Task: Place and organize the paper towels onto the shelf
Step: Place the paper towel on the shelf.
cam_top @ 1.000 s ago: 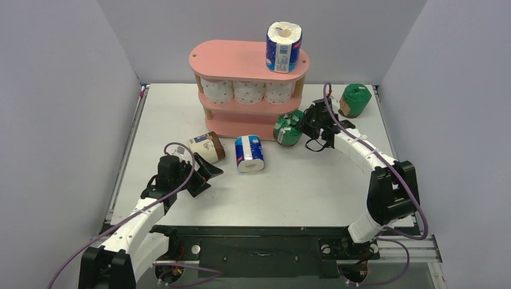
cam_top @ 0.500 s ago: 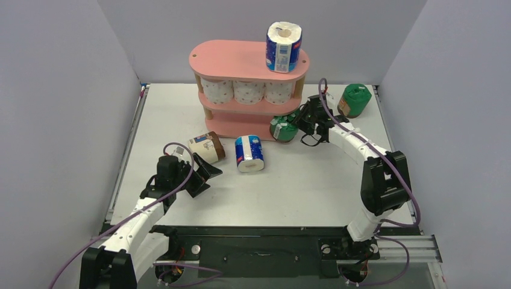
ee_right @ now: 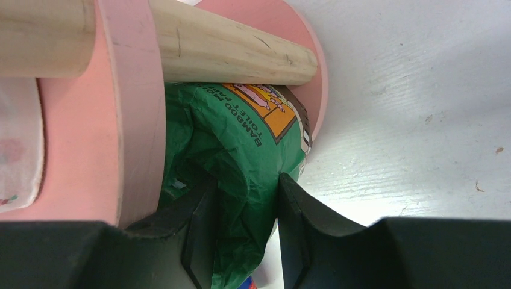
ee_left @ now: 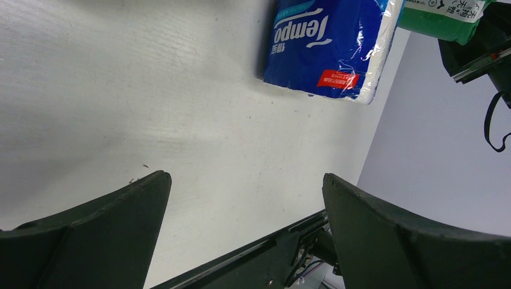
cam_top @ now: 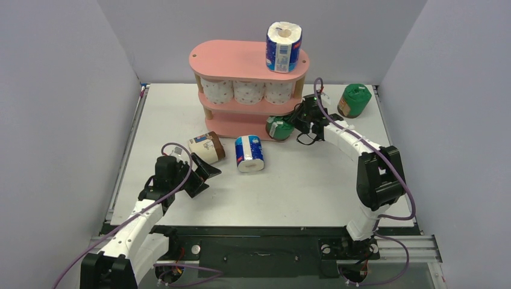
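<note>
The green-wrapped roll (ee_right: 241,132) sits at the right end of the pink shelf's (ee_right: 129,120) bottom tier, beside 1 wooden post (ee_right: 229,48). We judge it light and squashy, with the loose wrap the easiest hold. Our right gripper (ee_right: 244,198) pinches that wrap, arm reaching far forward. Our left gripper (ee_left: 244,180) hangs spread wide above the table (ee_left: 120,90).

Blue-wrapped roll (ee_left: 328,48) on white table (ee_left: 120,90), left pincer (ee_left: 246,179) (jaws wide)

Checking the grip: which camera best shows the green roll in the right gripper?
The right wrist view: the green roll close up, wrap pinched between the right gripper's fingers at the shelf. Top view shows it small; left wrist view, only an edge.
</note>
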Available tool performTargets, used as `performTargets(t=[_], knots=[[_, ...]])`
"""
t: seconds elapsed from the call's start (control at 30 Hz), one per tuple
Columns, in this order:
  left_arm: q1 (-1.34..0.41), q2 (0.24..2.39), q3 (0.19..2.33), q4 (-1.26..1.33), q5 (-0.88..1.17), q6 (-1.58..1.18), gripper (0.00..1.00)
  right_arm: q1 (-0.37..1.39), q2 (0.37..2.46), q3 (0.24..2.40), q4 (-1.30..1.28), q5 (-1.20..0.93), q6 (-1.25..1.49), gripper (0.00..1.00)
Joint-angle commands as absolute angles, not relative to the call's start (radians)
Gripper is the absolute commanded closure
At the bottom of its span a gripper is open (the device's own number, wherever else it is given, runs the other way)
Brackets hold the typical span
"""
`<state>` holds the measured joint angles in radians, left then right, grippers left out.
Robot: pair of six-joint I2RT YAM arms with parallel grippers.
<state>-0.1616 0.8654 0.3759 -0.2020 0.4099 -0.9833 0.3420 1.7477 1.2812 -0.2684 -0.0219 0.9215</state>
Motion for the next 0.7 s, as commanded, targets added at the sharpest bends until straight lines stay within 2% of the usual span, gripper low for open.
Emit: performTargets(t=[0.0,0.23,0.47,0.67], knots=[[-0.152,0.845,0.422,-0.208,0.42,-0.969,0.03,0.349,1.74,1.329,-0.191,-0.003,0.949,0.68],[-0.144,0.847,0.454,-0.231,0.417,-0.955,0.03,0.349,1.736,1.335,-0.204,-0.004,0.944,0.6],[-0.143,0.841,0.46,-0.237,0.423,-0.949,0.03,0.348,1.709,1.316,-0.206,-0.003,0.943,0.39],[-0.143,0.836,0.468,-0.245,0.428,-0.95,0.03,0.35,1.678,1.303,-0.21,-0.004,0.944,0.33]])
